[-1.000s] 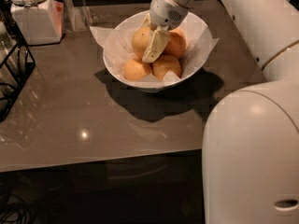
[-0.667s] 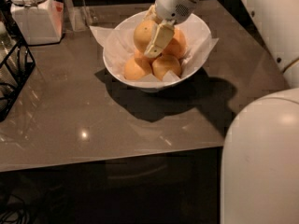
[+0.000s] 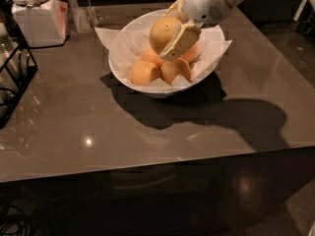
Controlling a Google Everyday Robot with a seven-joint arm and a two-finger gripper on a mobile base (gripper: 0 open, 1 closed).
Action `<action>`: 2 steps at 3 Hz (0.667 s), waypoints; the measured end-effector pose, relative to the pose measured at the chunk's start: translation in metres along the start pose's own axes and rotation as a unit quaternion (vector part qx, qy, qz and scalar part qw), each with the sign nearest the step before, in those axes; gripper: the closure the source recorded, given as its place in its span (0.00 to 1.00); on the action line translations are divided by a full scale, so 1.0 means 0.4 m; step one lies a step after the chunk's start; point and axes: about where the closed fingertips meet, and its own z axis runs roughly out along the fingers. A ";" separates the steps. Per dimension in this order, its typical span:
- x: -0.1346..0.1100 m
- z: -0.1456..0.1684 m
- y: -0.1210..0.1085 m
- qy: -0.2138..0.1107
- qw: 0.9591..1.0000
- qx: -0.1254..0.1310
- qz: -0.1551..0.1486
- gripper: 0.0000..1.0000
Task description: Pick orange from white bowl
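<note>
The white bowl (image 3: 123, 72) stands on the dark table, lined with crinkled white paper. My gripper (image 3: 170, 37) reaches in from the upper right and is shut on the orange (image 3: 161, 32), the large pale yellow-orange fruit. It holds the orange lifted above the bowl's other fruit. One cream finger (image 3: 181, 42) lies across the orange's right side; the other finger is hidden behind it. Four other orange fruits (image 3: 151, 56) lie in the bowl beneath.
A white lidded jar (image 3: 37, 14) stands at the back left. A black wire rack (image 3: 12, 85) sits at the left edge. The table's front edge (image 3: 147, 168) runs across the lower part of the view.
The gripper has risen with the orange in it, lifting the orange off the other fruit. The arm has swung up and out of the right foreground.
</note>
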 end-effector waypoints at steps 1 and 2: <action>-0.077 -0.050 0.064 -0.051 0.998 0.034 -0.004 1.00; -0.017 -0.111 0.149 -0.073 0.992 0.089 0.047 1.00</action>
